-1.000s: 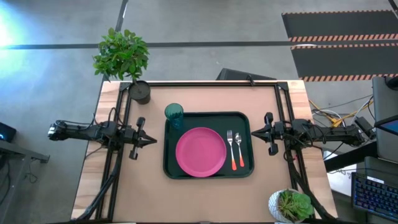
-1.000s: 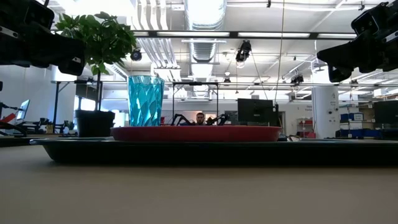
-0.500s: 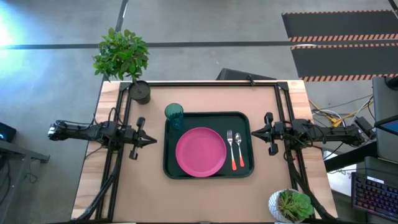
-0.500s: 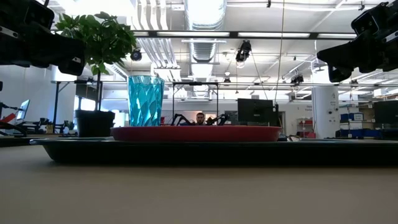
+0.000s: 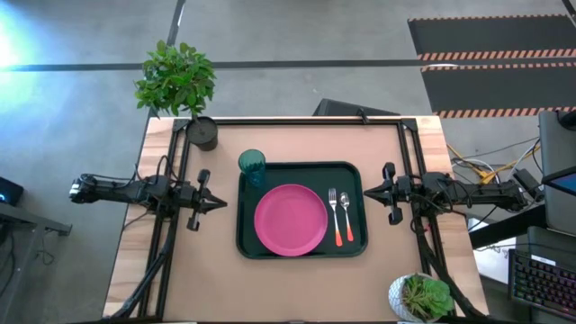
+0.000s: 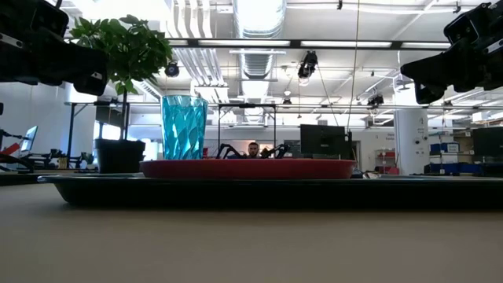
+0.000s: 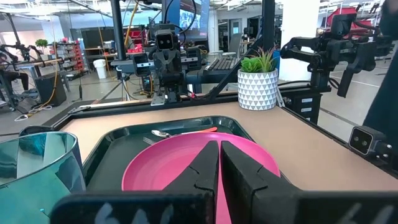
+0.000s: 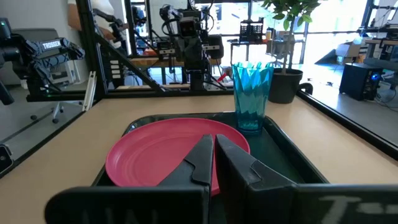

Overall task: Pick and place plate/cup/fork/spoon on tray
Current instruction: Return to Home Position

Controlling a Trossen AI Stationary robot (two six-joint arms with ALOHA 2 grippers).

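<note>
Lying between both narrowly closed, empty grippers, the tray (image 5: 301, 171) holds every piece; the cup (image 5: 252, 166) sits nearer the left gripper (image 5: 220, 204), fork (image 5: 335, 217) and spoon (image 5: 346, 218) nearer the right gripper (image 5: 367, 193).

**Worktop and the items resting directly on it**

From my remote station I see a tan worktop (image 5: 297, 279) with pale wooden edges along both sides. The tray (image 5: 301, 250) lies flat near its centre, long sides running left to right. The cup (image 5: 252, 168) stands upright at the tray's far left corner, overlapping the rim; I cannot tell whether its base sits inside the tray or on the worktop. A dark plant pot (image 5: 202, 133) holding a leafy plant stands at the far left corner. A white patterned planter (image 5: 418, 299) stands at the near right edge.
</note>
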